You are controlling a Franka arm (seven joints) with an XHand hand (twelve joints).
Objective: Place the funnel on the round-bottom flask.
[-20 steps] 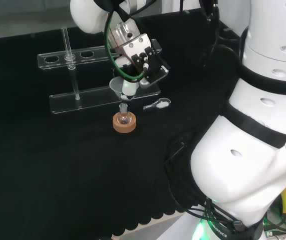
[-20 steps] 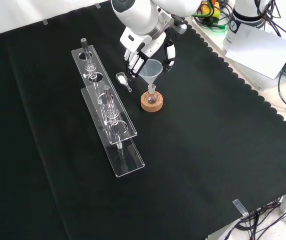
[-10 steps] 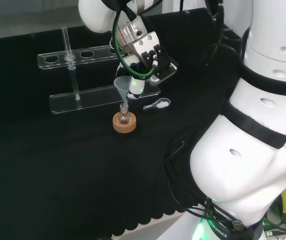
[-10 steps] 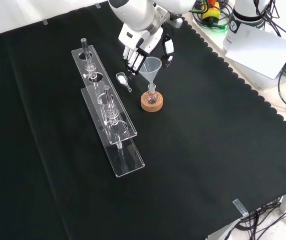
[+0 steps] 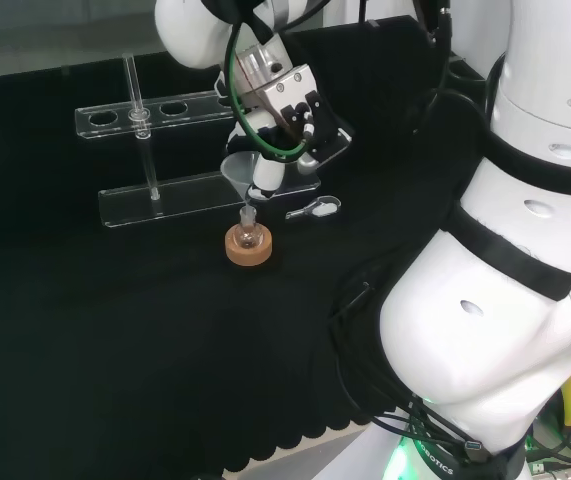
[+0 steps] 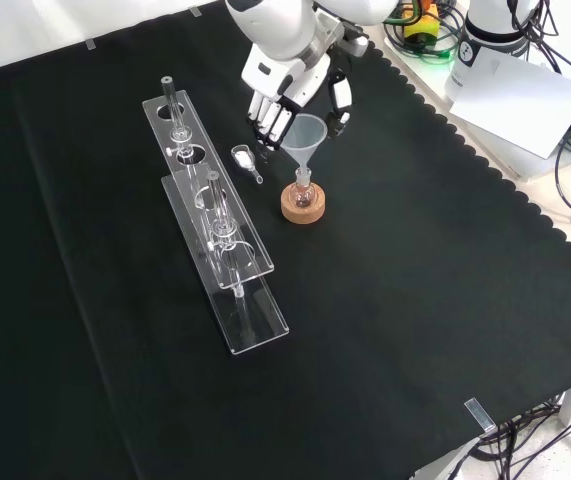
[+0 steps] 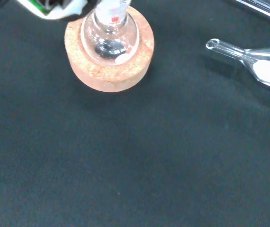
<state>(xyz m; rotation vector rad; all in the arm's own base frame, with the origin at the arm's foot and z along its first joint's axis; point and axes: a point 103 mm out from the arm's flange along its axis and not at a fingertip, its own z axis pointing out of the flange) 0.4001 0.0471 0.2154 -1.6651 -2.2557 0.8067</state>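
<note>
Even, bright overhead light falls on the matte black cloth (image 6: 385,300), which shows almost no shadows. The white arm (image 5: 525,300) is nearly blown out. Small glints mark the clear rack (image 6: 227,262). The cork ring (image 7: 108,66) casts a soft shadow.

A clear rack (image 6: 220,235) with glass tubes lies toward the cloth's (image 6: 385,330) left edge in the front view; a small glass scoop (image 6: 246,161) beside it

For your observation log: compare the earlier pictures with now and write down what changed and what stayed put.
The hand shifted slightly with the funnel, whose stem stays at the neck of the round-bottom flask; the fingers are still around the funnel. The cork ring, test-tube racks and small glass scoop did not move.
</note>
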